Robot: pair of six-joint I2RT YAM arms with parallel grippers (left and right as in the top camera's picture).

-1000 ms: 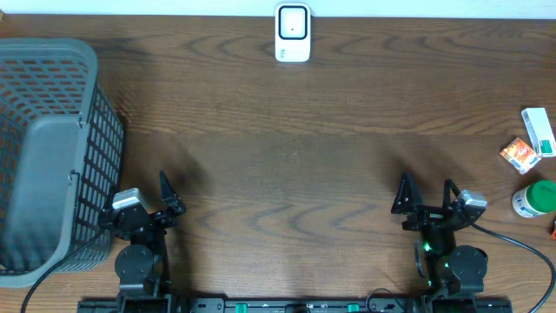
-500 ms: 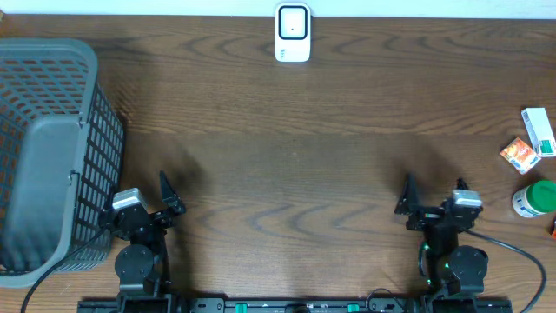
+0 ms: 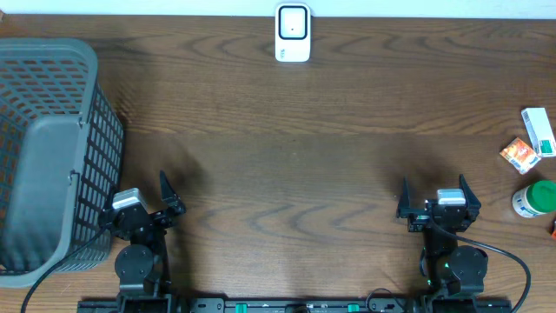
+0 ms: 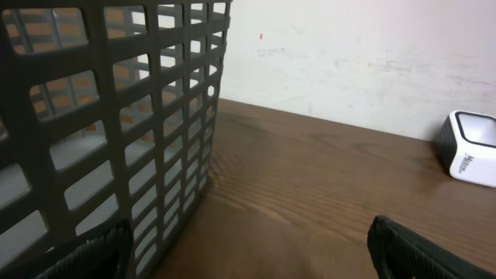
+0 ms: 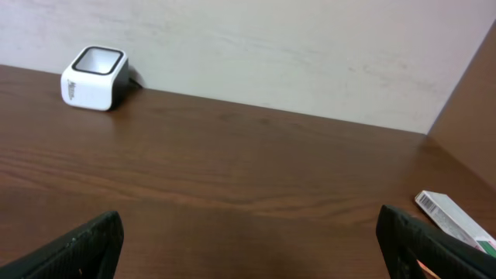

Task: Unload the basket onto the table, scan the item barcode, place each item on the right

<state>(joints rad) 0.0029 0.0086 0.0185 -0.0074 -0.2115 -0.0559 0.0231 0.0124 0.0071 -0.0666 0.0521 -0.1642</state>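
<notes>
"Where's the scanner (image 3: 293, 33)?"

"Twelve o'clock on the surface (image 3: 287, 148). The white-and-green box (image 3: 539, 130), orange packet (image 3: 519, 155) and green-capped bottle (image 3: 534, 198) sit at three o'clock."

"And the tools?"

"Left tool (image 3: 170, 195) at seven, right tool (image 3: 433, 183) at five, both released and empty. A basket (image 3: 104, 130) sits at nine."

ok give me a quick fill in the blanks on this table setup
1. The grey plastic mesh basket stands at the table's ____ end.
2. The white box-shaped device at the far edge is the barcode ____.
3. The left claw and the right claw hold nothing; both are ____.
4. The round white bottle at the right edge has a ____ cap.

Missing words: left; scanner; open; green
</notes>
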